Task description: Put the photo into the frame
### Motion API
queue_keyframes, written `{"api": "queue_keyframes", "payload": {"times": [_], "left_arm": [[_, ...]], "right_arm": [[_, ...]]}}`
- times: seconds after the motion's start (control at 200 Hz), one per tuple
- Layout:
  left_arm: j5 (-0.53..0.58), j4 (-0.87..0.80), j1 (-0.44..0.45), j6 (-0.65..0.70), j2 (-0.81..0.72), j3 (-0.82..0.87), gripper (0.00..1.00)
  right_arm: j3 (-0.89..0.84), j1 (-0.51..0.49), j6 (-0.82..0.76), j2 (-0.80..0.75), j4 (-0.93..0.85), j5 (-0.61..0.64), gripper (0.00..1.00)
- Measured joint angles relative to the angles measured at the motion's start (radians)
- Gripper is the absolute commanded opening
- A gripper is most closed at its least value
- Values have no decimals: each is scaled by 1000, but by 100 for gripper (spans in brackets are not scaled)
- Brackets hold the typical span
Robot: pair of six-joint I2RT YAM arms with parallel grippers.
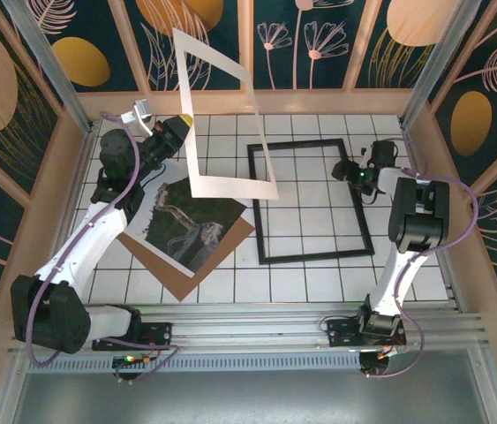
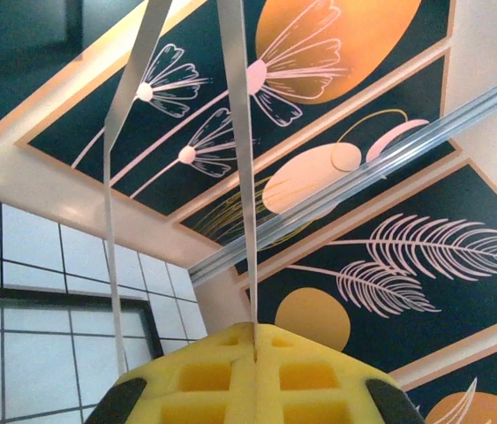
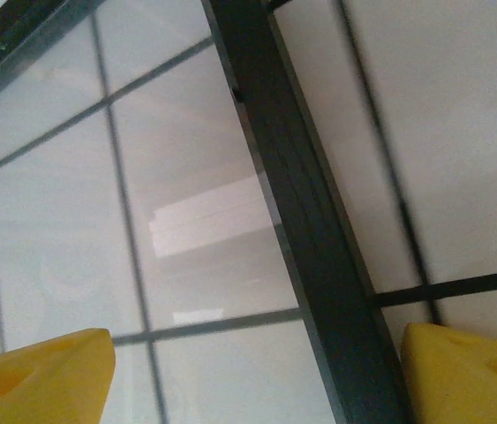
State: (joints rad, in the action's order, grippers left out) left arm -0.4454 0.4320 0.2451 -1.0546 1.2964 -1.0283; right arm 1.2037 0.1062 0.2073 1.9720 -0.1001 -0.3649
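The photo (image 1: 191,225), a dark landscape print, lies flat on a brown backing board (image 1: 222,256) at the left of the table. The black frame (image 1: 268,230) lies flat in the middle. My left gripper (image 1: 185,119) is shut on the edge of a white mat border (image 1: 197,168), held raised and tilted over the photo's far corner. In the left wrist view the yellow pads (image 2: 319,371) pinch the mat's strip (image 2: 235,132). My right gripper (image 1: 343,173) hangs low over the frame's right rim (image 3: 314,256), open, with its yellow fingers (image 3: 36,375) on either side of the rim.
The white tiled table (image 1: 319,283) is walled by wooden edges and patterned panels (image 1: 45,53). Metal posts (image 1: 442,53) stand at the back corners. The mat's lower corner (image 1: 270,194) overhangs the frame's left rim.
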Motion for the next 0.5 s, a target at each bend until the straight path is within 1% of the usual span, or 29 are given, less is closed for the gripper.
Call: {"api": "queue_keyframes", "payload": {"times": [0.105,0.265,0.335,0.405,0.5], "left_arm": [[6,31,25,-36,0,31,0],[21,63,108,-71,26,36,0],[35,80,140,-85,51,36,0],[47,91,164,-96,79,36,0],[66,97,189,-108,116,36,0]], "right_arm": [[-36,-6,-3,-18,26,-56,81],[-63,-15,1,-40,21,-109,80],[-64,-15,5,-44,14,-107,81],[-72,-14,8,-58,6,-79,82],[-129,-14,13,-109,7,-39,84]]}}
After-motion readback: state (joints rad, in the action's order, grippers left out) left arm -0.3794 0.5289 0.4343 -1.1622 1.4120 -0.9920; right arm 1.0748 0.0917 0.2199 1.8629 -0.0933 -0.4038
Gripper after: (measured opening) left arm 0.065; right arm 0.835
